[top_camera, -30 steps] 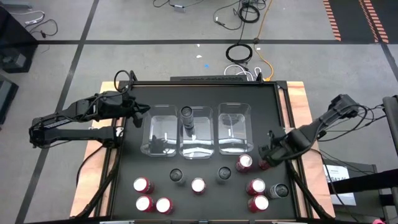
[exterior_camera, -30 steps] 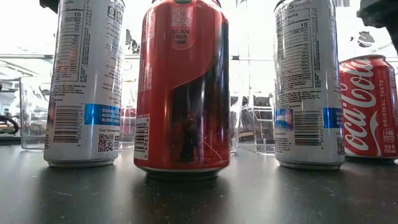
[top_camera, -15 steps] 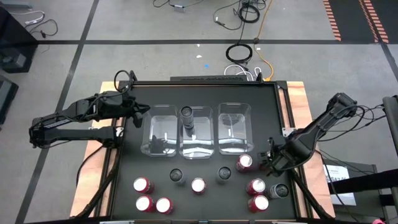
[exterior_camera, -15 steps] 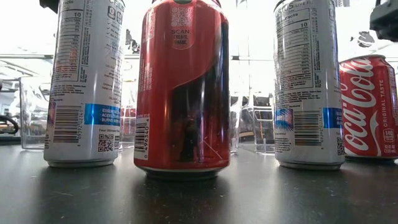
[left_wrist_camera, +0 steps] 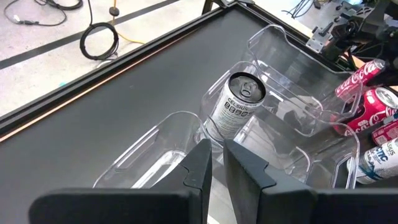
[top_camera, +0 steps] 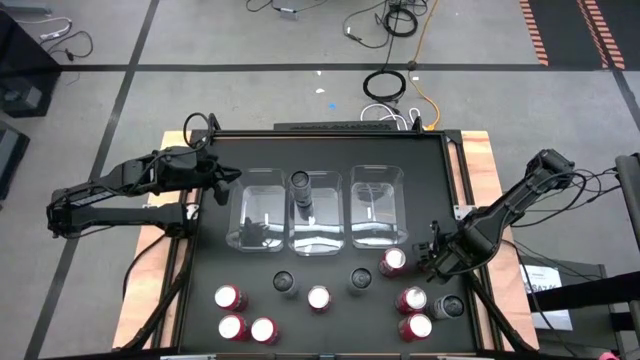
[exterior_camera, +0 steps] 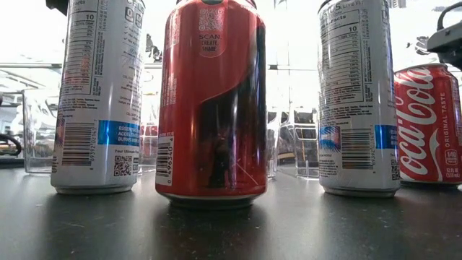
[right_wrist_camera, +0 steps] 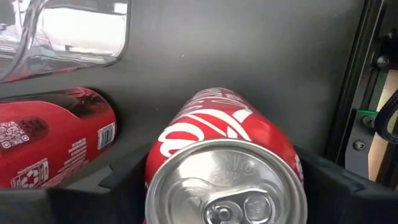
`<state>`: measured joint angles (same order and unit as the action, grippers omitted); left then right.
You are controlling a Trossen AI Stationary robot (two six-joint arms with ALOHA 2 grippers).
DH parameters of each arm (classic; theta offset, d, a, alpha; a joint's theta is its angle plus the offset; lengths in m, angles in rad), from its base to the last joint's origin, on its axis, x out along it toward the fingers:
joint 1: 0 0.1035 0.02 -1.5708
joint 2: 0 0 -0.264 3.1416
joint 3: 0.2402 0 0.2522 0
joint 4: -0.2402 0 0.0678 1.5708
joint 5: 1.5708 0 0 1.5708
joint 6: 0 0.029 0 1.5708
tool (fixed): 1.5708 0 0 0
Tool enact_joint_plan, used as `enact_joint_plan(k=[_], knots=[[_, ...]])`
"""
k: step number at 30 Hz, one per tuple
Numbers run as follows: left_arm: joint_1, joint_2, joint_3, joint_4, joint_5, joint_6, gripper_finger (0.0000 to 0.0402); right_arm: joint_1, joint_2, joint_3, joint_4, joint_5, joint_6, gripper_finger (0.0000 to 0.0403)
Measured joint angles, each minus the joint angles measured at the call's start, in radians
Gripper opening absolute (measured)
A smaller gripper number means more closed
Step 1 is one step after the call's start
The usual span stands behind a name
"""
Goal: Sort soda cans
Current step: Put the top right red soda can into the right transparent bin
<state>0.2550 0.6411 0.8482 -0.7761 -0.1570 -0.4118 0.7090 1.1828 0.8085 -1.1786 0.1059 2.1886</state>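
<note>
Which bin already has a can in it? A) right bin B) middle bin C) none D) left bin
B: the high view shows one dark-topped can standing upright in the middle bin, while the left bin and right bin hold no cans; the left wrist view shows that can too.

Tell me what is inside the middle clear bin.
One upright silver can with a dark top stands in the middle bin, at its far end. Nothing else shows inside, though the clear walls' glare blurs the near end.
</note>
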Motion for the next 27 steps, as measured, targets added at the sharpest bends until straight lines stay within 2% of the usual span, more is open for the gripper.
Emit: enact_joint_plan(k=[7,14,16,18,21,24,27], knots=[[0.000,0.000,0.000,0.000,0.000,0.000,0.0052,0.000,0.005,0.041,-0.037,-0.010,0.007,0.0287],[0.000,0.000,0.000,0.000,0.000,0.000,0.0052,-0.004,0.002,0.242,-0.336,0.007,0.032,0.0287],[0.000,0.000,0.000,0.000,-0.001,0.001,0.0052,-0.012,0.003,0.306,-0.396,0.037,0.036,0.0287],[0.000,0.000,0.000,0.000,-0.001,0.031,0.0052,-0.032,-0.001,0.350,-0.392,0.115,0.013,0.0287],[0.000,0.000,0.000,0.000,-0.001,0.177,0.0052,-0.079,0.006,0.406,-0.386,0.230,-0.036,0.0287],[0.000,0.000,0.000,0.000,0.000,0.268,0.0052,-0.134,0.020,0.447,-0.394,0.265,-0.108,0.0287],[0.000,0.000,0.000,0.000,0.000,0.295,0.0052,-0.185,0.038,0.484,-0.392,0.285,-0.182,0.0287]])
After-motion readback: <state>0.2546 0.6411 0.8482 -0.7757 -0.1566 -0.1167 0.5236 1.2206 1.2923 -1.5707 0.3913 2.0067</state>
